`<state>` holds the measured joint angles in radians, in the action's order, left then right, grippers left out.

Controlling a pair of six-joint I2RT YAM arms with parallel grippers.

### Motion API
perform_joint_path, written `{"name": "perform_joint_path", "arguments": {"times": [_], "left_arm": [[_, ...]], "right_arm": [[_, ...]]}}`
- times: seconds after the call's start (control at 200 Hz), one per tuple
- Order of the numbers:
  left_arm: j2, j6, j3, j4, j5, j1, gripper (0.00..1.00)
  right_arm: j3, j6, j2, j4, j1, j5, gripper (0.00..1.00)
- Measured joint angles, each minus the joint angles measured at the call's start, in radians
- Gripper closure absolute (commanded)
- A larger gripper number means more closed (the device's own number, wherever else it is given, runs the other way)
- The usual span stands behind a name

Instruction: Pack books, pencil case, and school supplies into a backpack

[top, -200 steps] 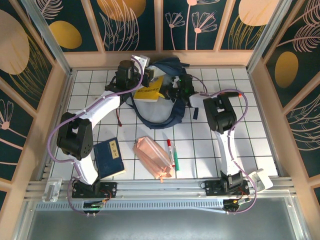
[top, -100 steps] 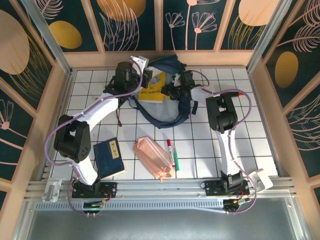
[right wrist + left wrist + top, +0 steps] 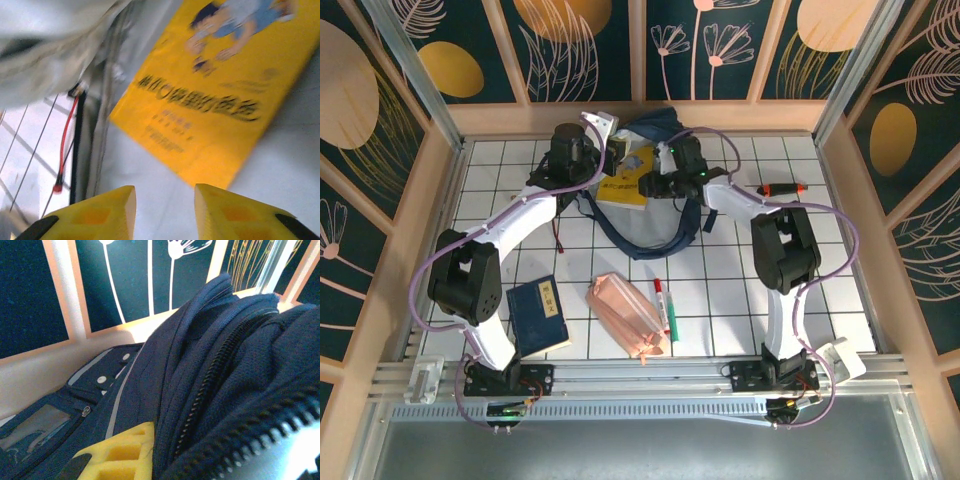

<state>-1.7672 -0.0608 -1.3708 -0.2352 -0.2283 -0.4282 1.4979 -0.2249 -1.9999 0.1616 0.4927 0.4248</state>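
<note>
- Top external: backpack (image 3: 655,125) sits far centre of the white gridded table (image 3: 820,290), mouth facing near, straps looping toward the near side. Left wrist view shows its navy fabric and open zip up close (image 3: 210,365).
- Yellow book (image 3: 623,185) lies flat at the backpack mouth, tilted, resting on pale fabric. Right wrist view: cover up, cartoon picture at the far end (image 3: 210,95).
- Navy book (image 3: 540,315) is flat on the table near left, by the left arm's base, well apart from the backpack.
- Pencil case (image 3: 628,315) is near centre, lying diagonally, just right of the navy book, not touching it.
- Left gripper (image 3: 612,150) is at the backpack's far-left edge. Jaws closed, with backpack fabric by the zip pinched in them. One yellow finger pad (image 3: 120,455) is visible under the fabric.
- Right gripper (image 3: 650,185) hovers over the near-right edge of the yellow book. Fingers apart, nothing between them (image 3: 165,200).
- Marker pen (image 3: 663,305) lies just right of the pencil case, red cap at the far end.
- Red-and-black tool (image 3: 782,189) is on the table far right, clear of the backpack.
</note>
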Motion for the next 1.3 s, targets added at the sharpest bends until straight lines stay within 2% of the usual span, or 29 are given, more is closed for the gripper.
{"name": "perform_joint_path", "arguments": {"times": [0.085,0.195,0.46,0.751,0.936,1.081,1.211,1.296], "left_arm": [[-0.001,0.000,0.000,0.000,0.000,0.000,1.00],[-0.001,0.000,0.000,0.000,0.000,0.000,1.00],[-0.001,0.000,0.000,0.001,-0.002,0.000,1.00],[-0.001,0.001,0.000,0.001,-0.009,0.000,1.00],[-0.001,0.001,0.000,0.000,-0.011,0.000,1.00],[-0.001,0.001,0.002,-0.002,-0.011,0.000,1.00],[-0.001,0.002,0.012,-0.011,-0.012,0.000,1.00],[-0.001,0.001,0.021,-0.023,-0.012,0.000,1.00]], "right_arm": [[-0.007,0.034,-0.012,-0.010,0.040,-0.009,0.90],[-0.007,0.035,-0.048,-0.033,0.093,-0.067,0.97],[-0.059,-0.050,-0.121,-0.091,0.116,-0.270,1.00],[-0.006,-0.188,-0.175,-0.103,0.117,-0.528,0.99],[0.001,-0.306,-0.177,-0.107,0.101,-0.648,0.98],[0.001,-0.348,-0.176,-0.122,0.074,-0.667,0.91],[-0.036,-0.333,-0.149,-0.173,0.047,-0.584,0.78],[-0.101,-0.311,-0.076,-0.202,0.029,-0.505,0.73]]}}
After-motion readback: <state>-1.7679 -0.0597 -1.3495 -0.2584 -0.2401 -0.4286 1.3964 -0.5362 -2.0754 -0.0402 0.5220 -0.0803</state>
